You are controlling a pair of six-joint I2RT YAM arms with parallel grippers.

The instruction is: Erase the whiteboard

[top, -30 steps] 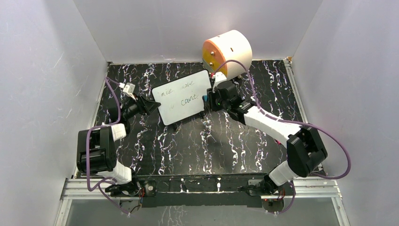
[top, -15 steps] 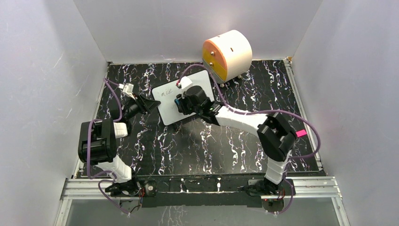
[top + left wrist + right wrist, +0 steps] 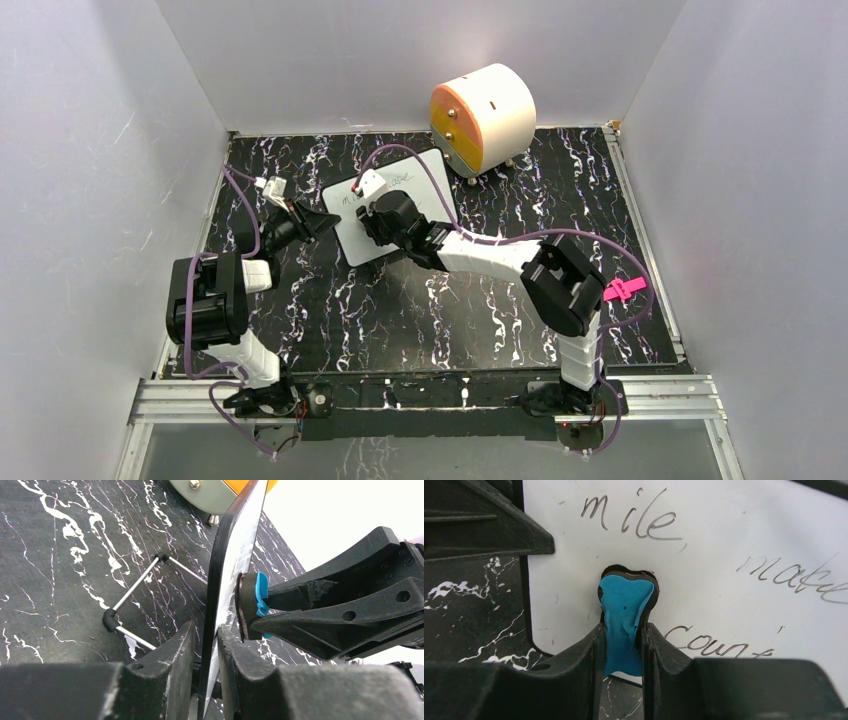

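Whiteboard [image 3: 347,228] stands tilted on thin metal legs [image 3: 132,587] near 12 o'clock on the table [image 3: 450,310], which is black stone with white streaks; it is flat, smooth and white, with a thin black frame, rounded corners and grey scribbled words; the left gripper [image 3: 207,672] pinches its 9 o'clock edge between hard black fingers; the right gripper [image 3: 623,647] squeezes a soft blue eraser [image 3: 626,600], its dark fuzzy pad pressed on the white face; a round cream and orange drawer box [image 3: 483,115] sits at 1 o'clock.
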